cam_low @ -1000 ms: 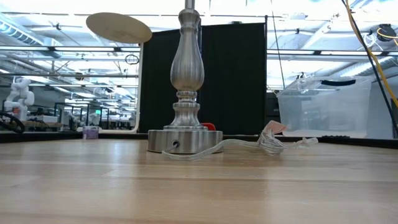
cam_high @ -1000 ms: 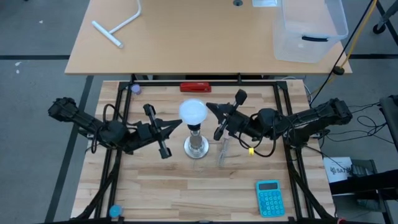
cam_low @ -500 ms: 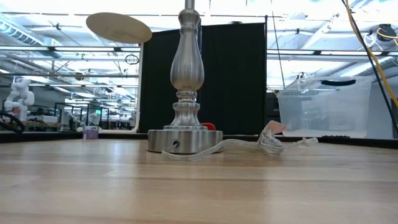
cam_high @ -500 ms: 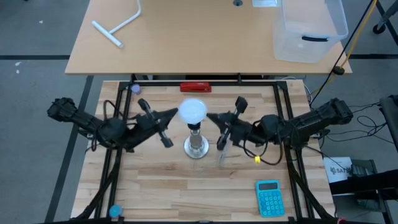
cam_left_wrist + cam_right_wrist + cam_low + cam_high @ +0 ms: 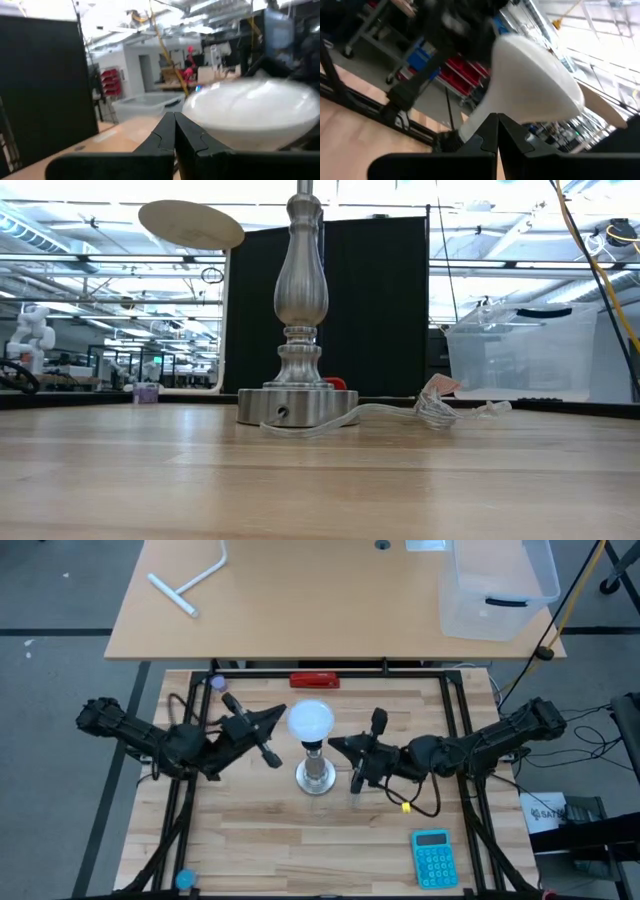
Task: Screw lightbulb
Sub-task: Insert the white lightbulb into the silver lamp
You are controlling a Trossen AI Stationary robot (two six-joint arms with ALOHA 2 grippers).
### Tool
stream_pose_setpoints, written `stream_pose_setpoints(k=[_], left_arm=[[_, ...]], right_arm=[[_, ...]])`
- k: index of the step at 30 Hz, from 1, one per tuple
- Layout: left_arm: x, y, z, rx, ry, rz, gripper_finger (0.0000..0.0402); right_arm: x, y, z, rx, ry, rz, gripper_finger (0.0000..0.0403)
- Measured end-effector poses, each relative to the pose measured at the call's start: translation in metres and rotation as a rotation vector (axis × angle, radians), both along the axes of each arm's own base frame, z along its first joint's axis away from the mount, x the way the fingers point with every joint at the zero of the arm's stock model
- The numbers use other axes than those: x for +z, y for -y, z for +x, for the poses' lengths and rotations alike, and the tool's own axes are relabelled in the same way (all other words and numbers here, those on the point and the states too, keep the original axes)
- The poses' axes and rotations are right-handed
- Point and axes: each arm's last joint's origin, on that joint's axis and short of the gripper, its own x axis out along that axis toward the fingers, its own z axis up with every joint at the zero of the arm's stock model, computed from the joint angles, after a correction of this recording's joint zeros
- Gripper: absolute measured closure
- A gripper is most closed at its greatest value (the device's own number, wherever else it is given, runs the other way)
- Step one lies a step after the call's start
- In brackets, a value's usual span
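Obs.: white mushroom-shaped lightbulb [image 5: 311, 722] sits head-up on top of the silver baluster-shaped lamp stand [image 5: 301, 300], whose round metal foot [image 5: 315, 778] rests near the middle of the light wooden desk [image 5: 280, 840]. In the low view only the stand and its foot show; the bulb is above the frame.

Left gripper [image 5: 280, 712]: raised, just beside the bulb's domed head on its left side. Fingers [image 5: 165, 135] pressed together, nothing between them. The left wrist view shows the white dome [image 5: 255, 112] close ahead of the fingertips; contact cannot be judged.

Right gripper [image 5: 335, 743]: on the bulb's right, lower than the dome, pointing at the neck region. Fingers [image 5: 490, 132] closed tip to tip, holding nothing. In the right wrist view the bulb's tapering underside [image 5: 530, 87] fills the frame above the tips.

Other items on the desk:
- clear plastic cord [image 5: 400, 415] trailing from the lamp foot, ending in a small clear-pink plastic piece [image 5: 440, 388]
- teal calculator [image 5: 433, 857] near the front right corner
- red flat bar [image 5: 314, 680] at the back edge
- small purple object [image 5: 218, 683] at the back left

Behind: a second tan table [image 5: 300, 610] carrying a clear plastic bin [image 5: 497, 585] and a white T-shaped pipe [image 5: 190, 580].
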Motion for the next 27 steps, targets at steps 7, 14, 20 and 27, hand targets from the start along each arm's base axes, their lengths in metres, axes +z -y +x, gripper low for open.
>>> stream_pose_setpoints(k=[7,14,20,27], left_arm=[[0.007,0.019,-0.009,-0.074,0.025,0.073,0.0402],[0.004,0.032,-0.01,-0.182,0.012,0.096,0.0402],[-0.001,0.029,-0.007,-0.191,-0.013,0.072,0.0402],[-0.004,0.022,-0.002,-0.2,-0.027,0.053,0.0402]], right_arm=[[0.003,0.019,0.003,-0.118,0.028,0.016,0.0403],[0.012,0.037,0.005,-0.172,0.122,0.042,0.0403],[0.017,0.038,0.005,-0.132,0.18,0.034,0.0403],[0.019,0.037,0.004,-0.123,0.191,0.024,0.0403]])
